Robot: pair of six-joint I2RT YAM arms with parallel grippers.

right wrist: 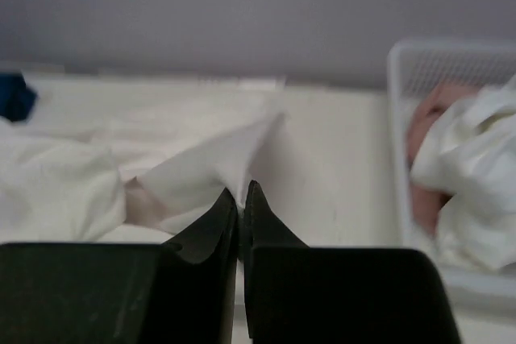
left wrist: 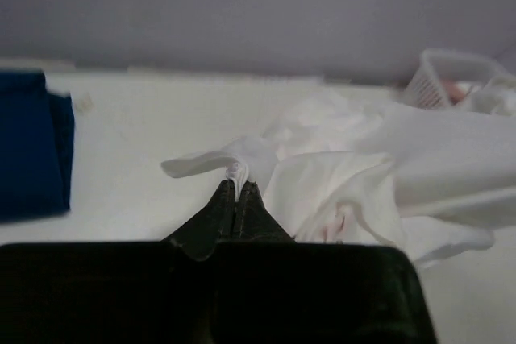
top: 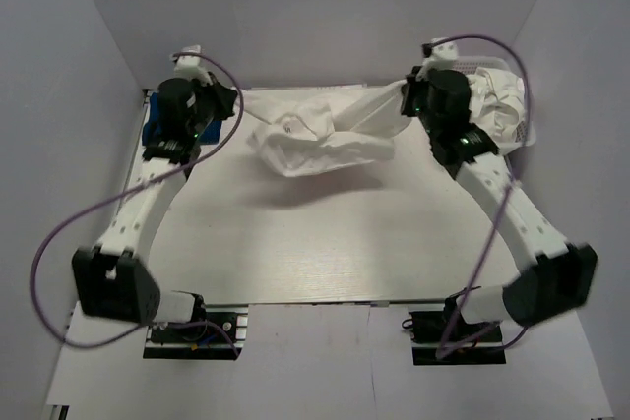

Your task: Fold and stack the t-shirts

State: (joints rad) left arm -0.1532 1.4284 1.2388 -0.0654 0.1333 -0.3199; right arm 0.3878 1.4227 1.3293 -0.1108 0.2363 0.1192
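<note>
White soft cloth spans the far side of the pale table [top: 325,253] as a crumpled white t-shirt [top: 325,140] hangs between two robot arms, its middle sagging in loose folds above its own shadow. The left gripper [left wrist: 238,191] has its dark fingers pressed together on a small tuck of the shirt's edge, seen close up in the left wrist view. The right gripper [right wrist: 240,195] has its fingers almost touching, nipping a pointed corner of the same garment, which runs away to the left from the tips.

A folded dark blue t-shirt [left wrist: 32,147] lies flat on the table at the far left, beside the left arm and apart from the held shirt. At the far right stands a white plastic mesh basket [right wrist: 427,62]; inside it a dusty-pink cloth [right wrist: 427,118] shows under a second white cloth [right wrist: 476,167], bunched against the rim. Plain grey walls close the scene.
</note>
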